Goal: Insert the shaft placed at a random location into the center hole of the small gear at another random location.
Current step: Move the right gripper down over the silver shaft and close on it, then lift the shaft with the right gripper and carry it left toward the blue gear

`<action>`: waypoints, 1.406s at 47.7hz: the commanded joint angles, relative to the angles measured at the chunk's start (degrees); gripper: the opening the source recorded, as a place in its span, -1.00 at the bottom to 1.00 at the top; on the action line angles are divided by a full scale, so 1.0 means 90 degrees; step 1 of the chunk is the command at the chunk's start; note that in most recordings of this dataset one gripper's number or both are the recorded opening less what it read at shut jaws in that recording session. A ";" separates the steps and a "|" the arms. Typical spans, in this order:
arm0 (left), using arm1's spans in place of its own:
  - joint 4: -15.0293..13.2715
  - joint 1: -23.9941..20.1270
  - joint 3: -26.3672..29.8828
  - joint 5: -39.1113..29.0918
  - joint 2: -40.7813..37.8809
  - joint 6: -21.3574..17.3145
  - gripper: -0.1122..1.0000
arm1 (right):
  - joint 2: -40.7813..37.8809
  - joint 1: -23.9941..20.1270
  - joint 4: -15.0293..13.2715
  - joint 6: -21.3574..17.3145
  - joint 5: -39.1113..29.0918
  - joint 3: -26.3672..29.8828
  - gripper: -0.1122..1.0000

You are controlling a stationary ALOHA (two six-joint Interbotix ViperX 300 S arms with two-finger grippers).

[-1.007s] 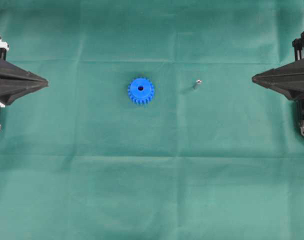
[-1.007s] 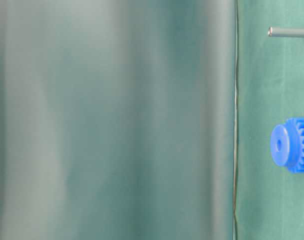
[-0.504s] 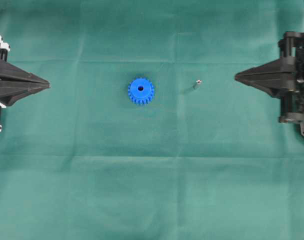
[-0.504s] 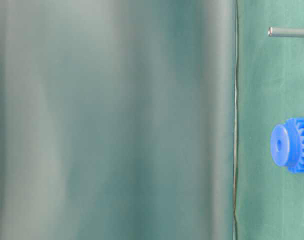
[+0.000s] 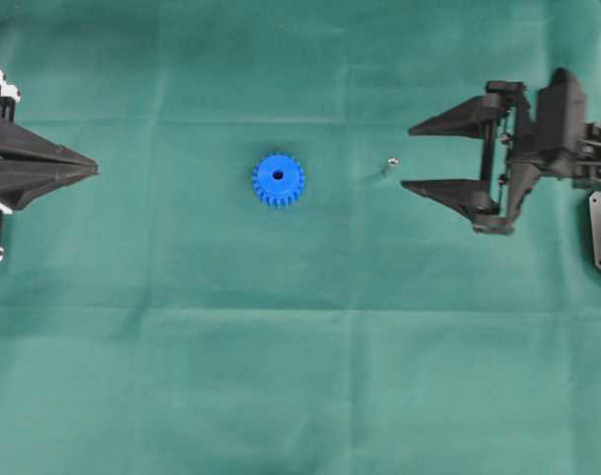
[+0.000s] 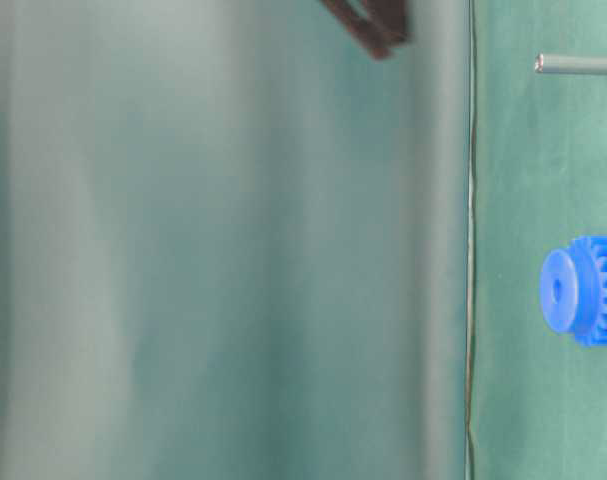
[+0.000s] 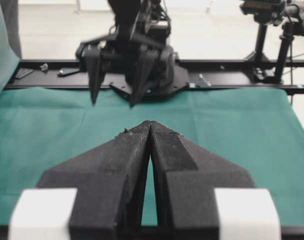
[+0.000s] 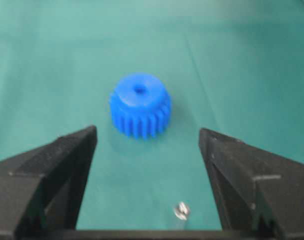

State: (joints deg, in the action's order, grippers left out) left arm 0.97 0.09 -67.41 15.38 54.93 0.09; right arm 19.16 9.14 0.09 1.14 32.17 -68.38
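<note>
The right gripper point(image 5: 407, 156) was spread wide w/ nothing between its fingers, pointed at the pin point(image 5: 388, 166) from the right side of the overhead view. The left gripper point(image 5: 90, 169) was clenched shut & empty at the left edge, well apart from everything.

The pin stood upright on the green cloth point(image 5: 300, 376), near the right gripper's tips but not yet between them; from the right wrist view it sat just ahead of the fingers, roughly centred in the gap. The blue gear point(image 5: 278, 179) lay flat w/ hub up, its hole point(image 5: 277, 175) facing upward, well left of the pin.

Step in hand looked like the approach for pickup. To do it well, probably:
- keep the pin centred between the fingers, so neither one knocked it over on the way in
- come down low enough to catch the pin's upper part, leaving the bottom end free for insertion
- close slowly; it was thin & shiny, prob. slippery, likely to tip or twist if pinched off-centre
- hold it vertical, since the hole looked barely wider than the pin.
</note>
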 commanded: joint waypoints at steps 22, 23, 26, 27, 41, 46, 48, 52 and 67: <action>0.0020 0.0010 0.0156 0.0039 -0.0049 -0.0010 -0.80 | -0.2207 0.0313 0.0410 0.0098 0.1455 0.0146 0.72; 0.0020 0.0010 0.0156 0.0039 -0.0049 -0.0010 -0.80 | -0.2256 0.0313 0.0420 0.0098 0.1494 0.0156 0.72; 0.0020 0.0010 0.0146 0.0039 -0.0049 -0.0010 -0.80 | -0.2373 0.0303 0.0439 0.0098 0.1582 0.0195 0.72; 0.0020 0.0010 0.0146 0.0039 -0.0049 -0.0010 -0.80 | -0.2402 0.0303 0.0439 0.0098 0.1592 0.0215 0.72; 0.0020 0.0010 0.0146 -0.0020 -0.0049 -0.0010 -0.80 | -0.2490 0.0303 0.0420 0.0088 0.1494 0.0293 0.55; 0.0020 0.0010 0.0146 -0.0020 -0.0039 -0.0010 -0.80 | -0.2490 0.0273 0.0391 0.0088 0.1299 0.0293 0.01; 0.0020 0.0010 0.0146 -0.0020 -0.0029 -0.0010 -0.80 | -0.2490 0.0264 0.0391 0.0088 0.1270 0.0293 -0.21; 0.0020 0.0010 0.0156 -0.0020 -0.0020 -0.0010 -0.80 | -0.2490 0.0225 0.0342 0.0088 0.1240 0.0303 -0.55; 0.0020 0.0010 0.0166 -0.0029 -0.0010 0.0000 -0.80 | -0.2129 0.0166 0.0293 0.0068 0.1094 0.0449 -0.56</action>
State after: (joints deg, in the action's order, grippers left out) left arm 0.97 0.09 -67.41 14.94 55.11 0.00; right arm -2.99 10.90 2.90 1.23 42.89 -65.74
